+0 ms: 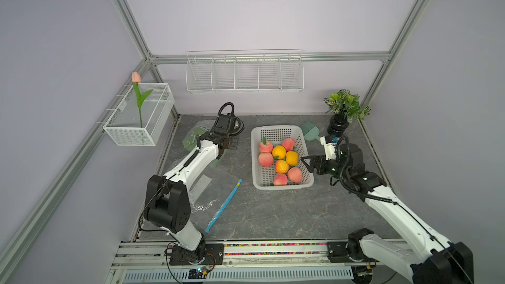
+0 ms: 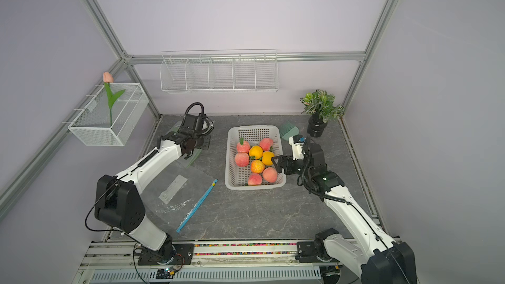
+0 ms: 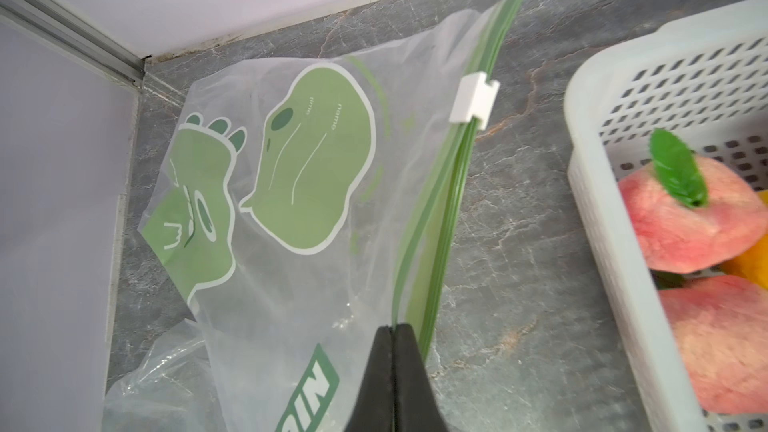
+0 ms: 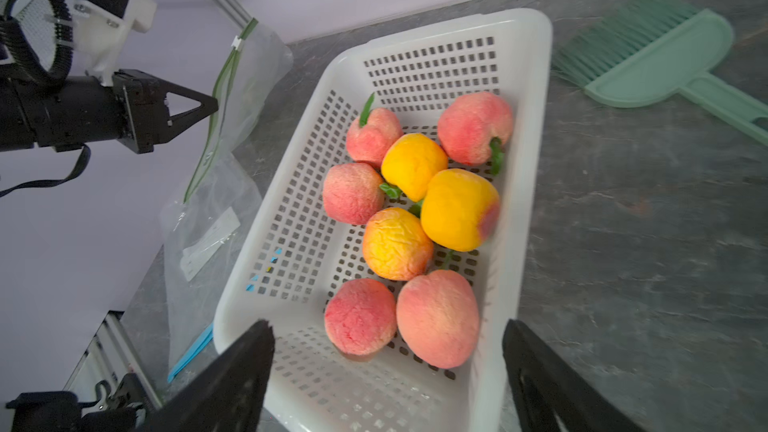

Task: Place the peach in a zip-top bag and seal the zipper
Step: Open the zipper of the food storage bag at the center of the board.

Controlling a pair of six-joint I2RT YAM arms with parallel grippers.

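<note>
Several pink and yellow peaches (image 1: 295, 174) (image 4: 438, 317) lie in a white slotted basket (image 1: 284, 186) (image 4: 536, 118). My right gripper (image 1: 307, 163) (image 4: 387, 324) is open at the basket's right rim, its jaws straddling that end over two pink peaches and touching nothing. My left gripper (image 3: 392, 328) (image 4: 214, 103) is shut on the top edge of a green-printed zip-top bag (image 3: 311, 168) (image 1: 192, 137), lifting it at the back left. Its white slider (image 3: 473, 97) sits on the green zipper. A second clear bag with a blue zipper (image 1: 224, 206) lies flat on the table.
A green hand brush (image 1: 310, 132) and a potted plant (image 1: 345, 105) stand at the back right. A wire rack (image 1: 244, 73) hangs on the back wall. On the left wall hangs a mesh basket (image 1: 142, 121) with a tulip. The arm bases sit along the front rail.
</note>
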